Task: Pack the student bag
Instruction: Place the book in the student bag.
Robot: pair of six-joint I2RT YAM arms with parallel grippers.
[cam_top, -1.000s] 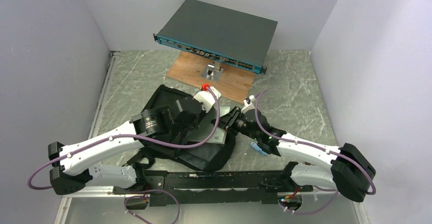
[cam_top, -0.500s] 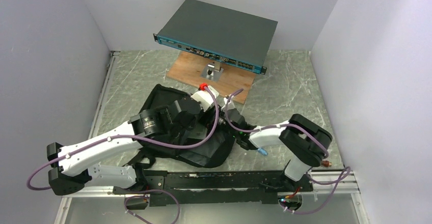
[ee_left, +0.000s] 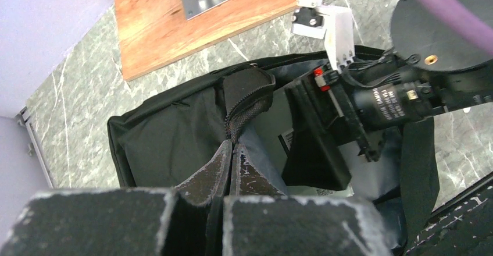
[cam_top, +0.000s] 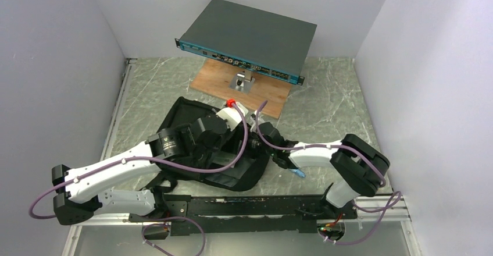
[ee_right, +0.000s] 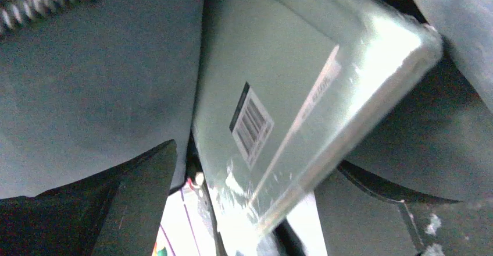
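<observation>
- While the student bag (cam_top: 186, 113) is lying on the worktop (cam_top: 325, 93) just ahead of the two arm bases, both arms are reaching into it.
- One left pincer (ee_left: 229, 157) is pinching the zip edge of the bag's opening, fingers closed tight on the fabric. It seems to be lifting that edge so the mouth is gaping for packing.
- One right pincer (ee_right: 285, 198) is sitting inside the bag's mouth with its fingers spread wide. It does not appear to be gripping anything.
- One flat pale pack (ee_right: 261, 81) with a barcode label (ee_right: 251, 122) is lying inside the bag, just ahead of the right fingers. It looks to be resting there on its own.
- One small blue object (cam_top: 297, 173) is lying on the worktop just right of the bag; what it is cannot be told.
- One wooden board (cam_top: 267, 93) is sitting beyond the bag, carrying a stand.
- One flat grey device (cam_top: 256, 35) with a teal front is perching on that stand, above and beyond the bag.
</observation>
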